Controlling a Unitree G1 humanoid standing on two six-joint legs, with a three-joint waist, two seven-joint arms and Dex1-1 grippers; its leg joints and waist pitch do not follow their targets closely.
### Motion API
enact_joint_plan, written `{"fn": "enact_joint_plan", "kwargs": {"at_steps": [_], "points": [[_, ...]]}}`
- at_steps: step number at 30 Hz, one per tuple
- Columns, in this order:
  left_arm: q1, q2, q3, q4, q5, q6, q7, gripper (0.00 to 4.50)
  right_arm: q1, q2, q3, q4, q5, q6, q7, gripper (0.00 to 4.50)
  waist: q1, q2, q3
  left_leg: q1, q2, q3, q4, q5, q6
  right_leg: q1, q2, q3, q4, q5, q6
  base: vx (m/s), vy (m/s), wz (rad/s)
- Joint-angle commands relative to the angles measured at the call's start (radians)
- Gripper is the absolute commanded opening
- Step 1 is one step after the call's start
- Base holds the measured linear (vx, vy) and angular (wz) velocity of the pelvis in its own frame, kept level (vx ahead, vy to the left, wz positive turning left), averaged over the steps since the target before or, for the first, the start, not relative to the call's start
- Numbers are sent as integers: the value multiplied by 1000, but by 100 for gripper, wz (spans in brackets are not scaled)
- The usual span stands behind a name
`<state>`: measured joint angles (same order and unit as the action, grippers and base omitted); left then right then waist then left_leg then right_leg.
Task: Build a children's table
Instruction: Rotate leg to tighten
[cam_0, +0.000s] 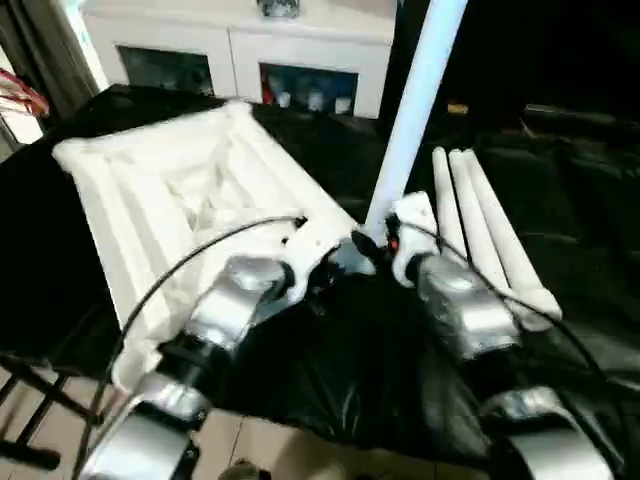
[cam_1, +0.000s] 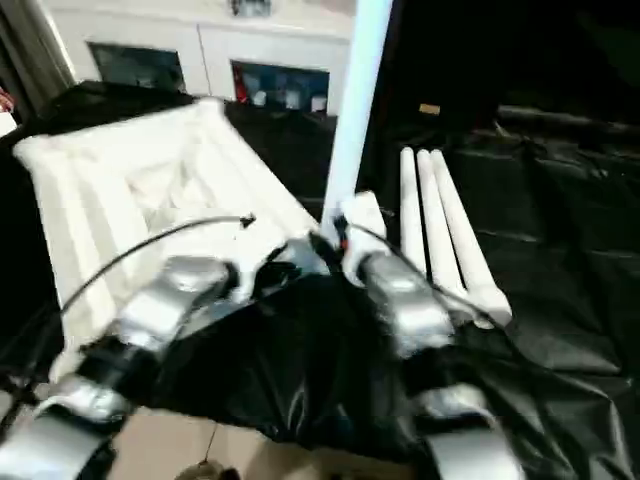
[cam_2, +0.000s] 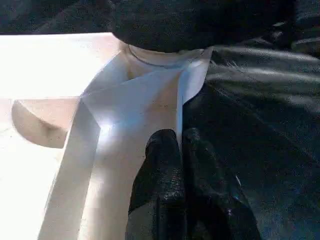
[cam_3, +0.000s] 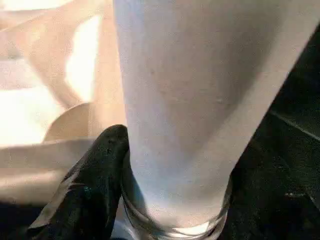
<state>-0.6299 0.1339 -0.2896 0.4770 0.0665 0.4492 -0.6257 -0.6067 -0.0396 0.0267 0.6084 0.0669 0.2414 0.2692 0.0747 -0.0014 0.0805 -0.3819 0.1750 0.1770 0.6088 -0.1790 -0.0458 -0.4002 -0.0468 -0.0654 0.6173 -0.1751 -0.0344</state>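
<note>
The white tabletop (cam_0: 190, 190) lies upside down on the black-covered work table (cam_0: 560, 200), ribbed underside facing up, taking up the left half of the surface. At its near right corner, 1 leg (cam_0: 415, 105) stands upright in the corner socket (cam_2: 160, 57), rising out past the top of the head views. The other 3 legs (cam_0: 490, 235) lie side by side on the black cover just to the right of that corner — close together, parallel, flared ends toward the robot.

Both silver forearms reach in and meet at that same corner. The left gripper (cam_2: 182, 170) has its 2 black fingers pressed together, tips resting on the white rib just beside the socket. The right gripper (cam_0: 385, 245) sits at the base of the standing leg; 1 black finger (cam_3: 95, 175) lies against the leg's flared foot, the jaws spread about as wide as the tube, though I cannot tell whether they truly clamp it.

Behind the table stands a white cabinet (cam_0: 240, 40) with glass doors.
</note>
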Motion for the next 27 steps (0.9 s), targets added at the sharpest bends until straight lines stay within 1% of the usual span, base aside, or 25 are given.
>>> {"fn": "enact_joint_plan", "kwargs": {"at_steps": [1,2,3,5,7,9,12,13,14,15,17,18,19,20,21,22,23,24,25,26,27], "points": [[-52,-28,19,-22,-1,-26,44,0,7,60,24,63,21,18,13,265,0,4,-88,19,56,-25,-69,-163,7,51,-106,56,-84,-246,-179,0,0,0],[-52,-30,16,-23,-1,-31,40,0,4,65,21,68,23,14,16,265,-1,5,-88,18,56,-24,-69,-160,11,52,-105,56,-82,-226,-182,0,0,0],[-51,-32,12,-25,-1,-37,35,0,-2,72,15,76,24,9,16,300,-2,4,-88,18,56,-24,-69,-160,14,51,-105,56,-81,-217,-184,0,0,0],[-39,-20,-1,-46,-5,-52,9,0,-11,69,14,77,29,7,42,337,-2,4,-88,17,56,-24,-69,-154,21,54,-106,56,-78,-195,-192,0,0,0],[-25,-6,-9,-61,-6,-68,-14,0,-15,58,24,73,17,-1,55,344,-5,2,-88,16,56,-24,-69,-155,25,54,-107,56,-79,-199,-194,0,0,0],[-11,8,-13,-78,-11,-73,-41,0,-16,44,36,71,6,-13,72,369,-7,4,-88,16,56,-24,-69,-150,28,55,-108,56,-78,-198,-197,0,0,0],[22,55,-18,-119,-28,-81,-112,0,2,-28,91,23,-25,-18,180,369,-9,3,-89,13,57,-24,-67,-144,34,58,-107,54,-75,-183,-204,0,0,0],[25,63,-19,-122,-28,-91,-122,0,7,-40,100,14,-33,-19,197,369,-10,-2,-88,15,57,-20,-66,-137,40,55,-105,56,-76,-174,-208,0,0,0],[31,77,-19,-128,-33,-101,-143,0,19,-66,112,-13,-35,-13,241,369,-7,1,-90,13,57,-21,-66,-124,44,57,-107,56,-73,-161,-212,0,0,0],[31,79,-19,-128,-33,-101,-145,0,20,-68,113,-16,-34,-12,245,369,-5,2,-89,14,58,-21,-65,-122,46,55,-106,56,-72,-157,-210,0,0,0],[41,101,-20,-133,-44,-124,-182,0,39,-112,131,-60,-27,-1,324,369,-3,0,-89,15,60,-22,-66,-125,51,57,-105,55,-71,-152,-210,0,0,0],[47,116,-22,-140,-51,-141,-210,0,52,-142,140,-88,-20,6,375,369,-4,2,-89,15,60,-22,-67,-127,51,55,-104,55,-69,-151,-212,0,0,0],[51,126,-24,-144,-54,-152,-228,0,59,-160,145,-104,-16,9,405,369,-1,2,-89,17,61,-21,-66,-131,52,55,-105,55,-70,-152,-210,0,0,0],[51,126,-24,-144,-54,-152,-228,0,59,-160,145,-104,-16,9,405,369,-1,0,-89,16,61,-21,-67,-132,54,56,-105,55,-71,-151,-211,0,0,0],[57,138,-24,-153,-62,-156,-254,0,68,-186,151,-121,-15,7,437,369,2,-1,-88,17,60,-21,-66,-133,54,56,-105,56,-72,-156,-210,0,0,0],[62,150,-26,-161,-68,-170,-279,0,74,-207,155,-134,-13,3,462,369,4,1,-88,15,59,-20,-66,-131,55,56,-106,56,-71,-159,-210,0,0,0],[71,170,-30,-178,-79,-181,-325,0,85,-237,158,-158,-4,-2,497,369,8,3,-87,17,61,-20,-66,-144,52,54,-107,56,-76,-186,-205,0,0,0],[71,170,-30,-178,-79,-181,-325,0,85,-237,158,-158,-4,-2,497,369,9,1,-87,18,61,-20,-66,-144,51,54,-108,56,-75,-189,-202,0,0,0],[79,192,-36,-190,-86,-189,-366,0,99,-257,154,-192,16,4,534,369,14,5,-87,20,62,-21,-67,-148,49,52,-106,56,-76,-195,-199,0,0,0],[80,194,-37,-191,-87,-190,-371,0,100,-260,154,-196,18,6,538,369,17,4,-88,22,64,-20,-67,-148,49,51,-108,58,-74,-184,-205,0,0,0],[81,198,-38,-192,-88,-191,-378,0,103,-263,153,-203,21,8,545,369,16,5,-87,19,62,-20,-67,-148,48,51,-105,56,-74,-183,-206,0,0,0]]}}
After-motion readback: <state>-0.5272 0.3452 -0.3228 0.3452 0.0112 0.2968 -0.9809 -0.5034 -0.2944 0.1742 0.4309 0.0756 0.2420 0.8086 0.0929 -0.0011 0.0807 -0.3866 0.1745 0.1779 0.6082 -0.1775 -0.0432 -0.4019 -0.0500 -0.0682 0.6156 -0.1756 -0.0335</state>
